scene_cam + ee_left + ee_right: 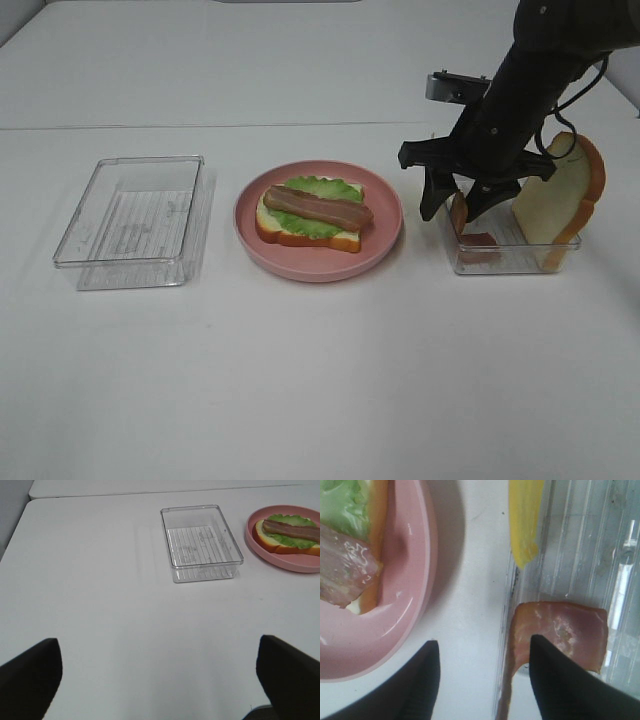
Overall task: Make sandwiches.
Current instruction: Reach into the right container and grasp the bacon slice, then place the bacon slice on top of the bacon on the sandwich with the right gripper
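An open-faced sandwich (312, 212) (290, 535) lies on the pink plate (385, 240) (260, 550): one bread slice, green lettuce and a brown bacon strip on top. To its right a clear container (510, 262) holds a second bread slice (560, 200) leaning upright, a bacon piece (560, 630) and a yellow cheese slice (525, 525). My right gripper (455, 215) (482, 645) reaches down at the container's plate-side wall; its fingers stand apart, one outside over the table, the other over the bacon. My left gripper (160, 680) hovers open over bare table.
An empty clear container (130, 215) (200, 542) sits on the white table left of the plate. The plate's rim (405, 645) lies close beside the right gripper's outer finger.
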{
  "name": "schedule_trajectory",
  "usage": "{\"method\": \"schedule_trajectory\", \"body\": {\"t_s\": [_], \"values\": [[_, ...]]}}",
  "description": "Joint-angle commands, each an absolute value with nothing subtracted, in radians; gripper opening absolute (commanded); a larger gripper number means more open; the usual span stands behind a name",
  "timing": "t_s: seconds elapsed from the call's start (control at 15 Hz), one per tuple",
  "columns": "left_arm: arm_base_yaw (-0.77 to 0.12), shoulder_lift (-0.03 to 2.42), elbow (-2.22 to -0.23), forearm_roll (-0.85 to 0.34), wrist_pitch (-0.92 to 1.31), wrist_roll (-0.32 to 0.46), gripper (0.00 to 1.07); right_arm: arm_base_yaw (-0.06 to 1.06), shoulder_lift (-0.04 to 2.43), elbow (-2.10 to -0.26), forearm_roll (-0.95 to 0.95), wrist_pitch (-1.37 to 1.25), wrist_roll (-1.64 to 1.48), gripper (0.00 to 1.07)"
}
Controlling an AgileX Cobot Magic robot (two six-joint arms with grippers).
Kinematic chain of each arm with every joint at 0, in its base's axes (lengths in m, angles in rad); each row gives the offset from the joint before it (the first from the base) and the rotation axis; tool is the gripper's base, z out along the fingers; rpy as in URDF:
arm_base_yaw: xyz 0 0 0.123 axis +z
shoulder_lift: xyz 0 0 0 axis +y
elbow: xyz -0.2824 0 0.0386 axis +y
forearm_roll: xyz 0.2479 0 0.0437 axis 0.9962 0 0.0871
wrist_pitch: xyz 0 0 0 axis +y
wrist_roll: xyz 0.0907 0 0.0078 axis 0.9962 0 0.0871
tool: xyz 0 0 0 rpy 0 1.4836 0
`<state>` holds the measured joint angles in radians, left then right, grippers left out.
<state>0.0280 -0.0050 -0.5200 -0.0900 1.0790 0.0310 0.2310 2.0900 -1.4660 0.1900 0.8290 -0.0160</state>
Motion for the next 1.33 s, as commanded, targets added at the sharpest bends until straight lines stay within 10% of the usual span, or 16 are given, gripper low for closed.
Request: {"method": "schedule_trajectory", "body": {"t_s": [0.07,0.4,1.33], "values": [[0.026,-0.026,-0.517,-0.102,1.075,0.025,0.98,0.232,2.092,-1.468,0.196,0.841,-0.011,0.50],[0.026,-0.026,-0.517,-0.102,1.075,0.025,0.98,0.232,2.092,-1.468,0.166,0.867,-0.007,0.00],[0.026,-0.026,-0.517,-0.103,1.075,0.025,0.98,0.237,1.796,-1.498,0.485,0.803,-0.056,0.00]]}}
